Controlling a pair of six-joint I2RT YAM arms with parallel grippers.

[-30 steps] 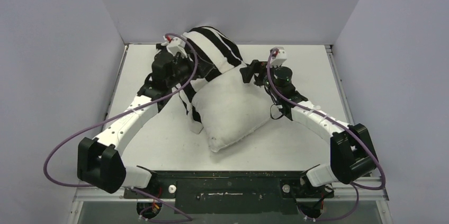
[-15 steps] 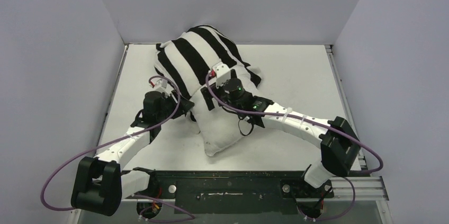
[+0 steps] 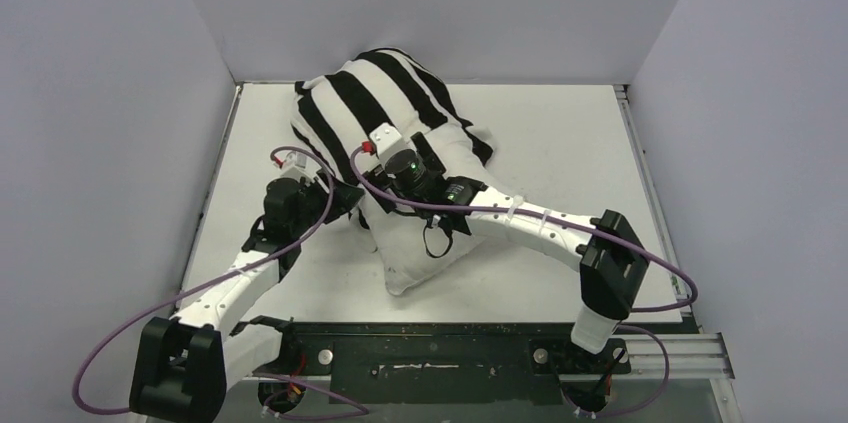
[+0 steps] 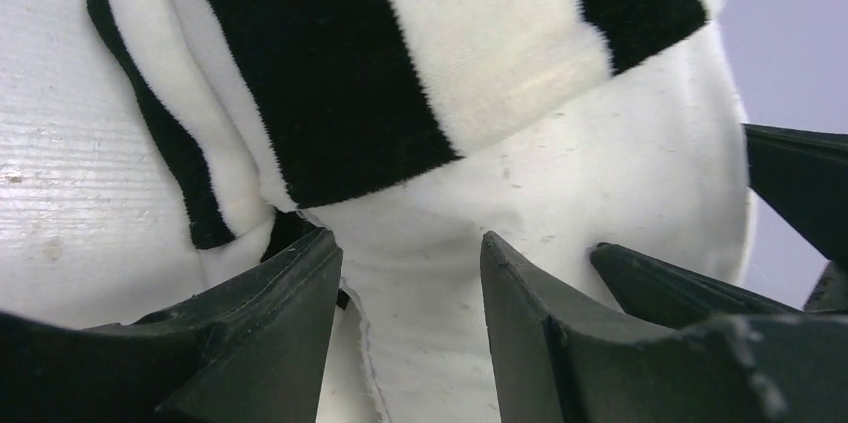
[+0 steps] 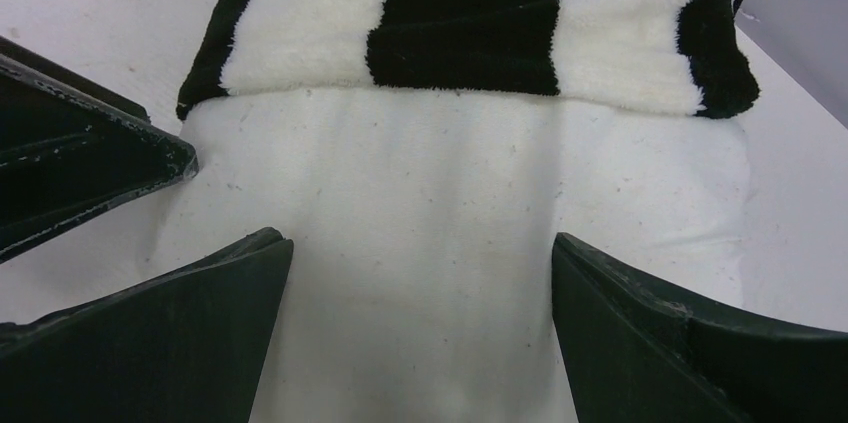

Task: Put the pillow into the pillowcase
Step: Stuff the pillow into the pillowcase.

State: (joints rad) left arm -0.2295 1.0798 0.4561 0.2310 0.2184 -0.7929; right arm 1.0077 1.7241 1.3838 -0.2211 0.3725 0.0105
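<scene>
Your left gripper (image 4: pixel 410 243) has its jaws about half apart and holds nothing, its fingers over the pillow's left edge, the off-white cloth and its seam filling the gap between the two fingers. The hem of the pillowcase (image 3: pixel 372 95) is tucked in just beside one finger. Your right gripper (image 5: pixel 420 253) stands spread wide and holds nothing. It points down over the bare face of the pillow, one finger to each side of that white cloth, and the striped hem runs across just ahead of the fingertips. The two grippers are close together, and each wrist view catches a dark finger of the other at its edge. The pillow lies tilted near the middle of the desk (image 3: pixel 560 143). Its far half sits inside the black and white pillowcase, up against the back wall. Its near half is uncovered, with one corner pointing toward the arm bases. You'll find no readable lettering on either cloth.
</scene>
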